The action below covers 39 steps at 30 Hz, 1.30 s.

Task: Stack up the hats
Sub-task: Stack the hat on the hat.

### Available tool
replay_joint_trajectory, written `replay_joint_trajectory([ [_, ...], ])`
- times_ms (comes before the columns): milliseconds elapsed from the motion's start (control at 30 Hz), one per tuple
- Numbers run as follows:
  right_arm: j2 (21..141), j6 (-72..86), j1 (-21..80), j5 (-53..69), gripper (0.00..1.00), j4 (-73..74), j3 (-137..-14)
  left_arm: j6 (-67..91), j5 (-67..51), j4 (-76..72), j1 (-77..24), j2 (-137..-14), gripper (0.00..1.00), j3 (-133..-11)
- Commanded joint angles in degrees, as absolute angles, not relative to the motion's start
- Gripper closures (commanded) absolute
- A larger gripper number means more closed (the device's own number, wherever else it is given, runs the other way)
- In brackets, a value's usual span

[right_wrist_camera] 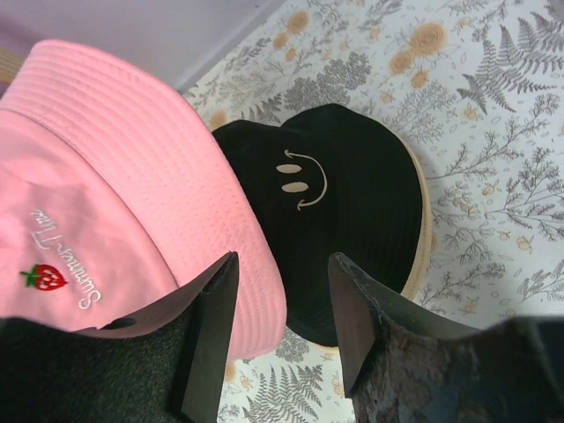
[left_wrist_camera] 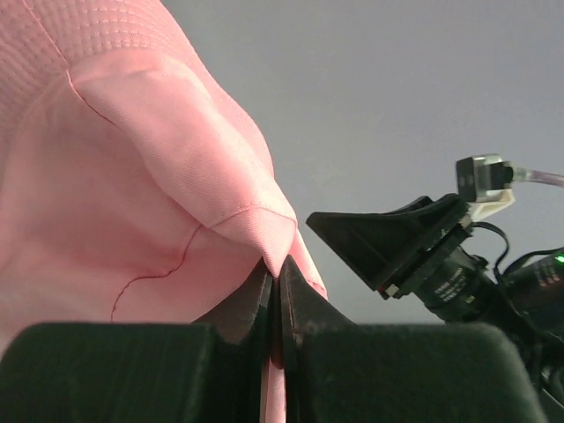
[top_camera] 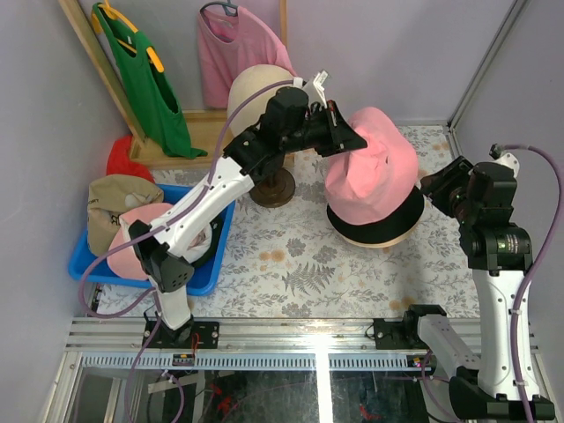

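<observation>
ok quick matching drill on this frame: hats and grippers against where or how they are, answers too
Things:
1. pink bucket hat
2. black hat
3. tan cap
4. right gripper

Place or state:
A. in the blue bin
B. fabric pinched in the shut left gripper
C. open
D. lying on the table, smiley face on top

Pairs: 1-B, 2-D, 3-A, 4-C

robot lab booth — bolted arms [top_camera: 203,207], plain walls [top_camera: 397,53]
</observation>
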State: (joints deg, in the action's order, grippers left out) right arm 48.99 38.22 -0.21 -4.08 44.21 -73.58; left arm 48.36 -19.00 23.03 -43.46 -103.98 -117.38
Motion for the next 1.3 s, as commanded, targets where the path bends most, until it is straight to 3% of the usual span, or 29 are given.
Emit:
replay_joint_trajectory([
  [0,47.64,39.26,-0.09,-5.84,0.47,39.76,-71.07,44.59,-17.81,23.87,-43.75,-104.99,1.00,-117.40],
  [367,48.51,40.11,-0.18,-5.38,0.47,34.99,-65.62,43.97,-21.74,23.05,-42.51,-111.59,1.00,-119.97],
  [600,50.83,39.32,-2.45,-2.73,0.43,33.22,-65.10,45.66,-25.64,20.44,-40.99,-115.80,0.93,-121.21],
  [967,53.45,38.84,-14.43,13.75,0.39,28.15,-60.58,46.35,-29.00,19.29,-40.20,-119.95,0.48,-120.94],
  [1267,53.93,39.43,-14.94,19.60,0.38,22.58,-57.61,47.65,-28.36,17.37,-39.55,-120.08,0.41,-121.26],
])
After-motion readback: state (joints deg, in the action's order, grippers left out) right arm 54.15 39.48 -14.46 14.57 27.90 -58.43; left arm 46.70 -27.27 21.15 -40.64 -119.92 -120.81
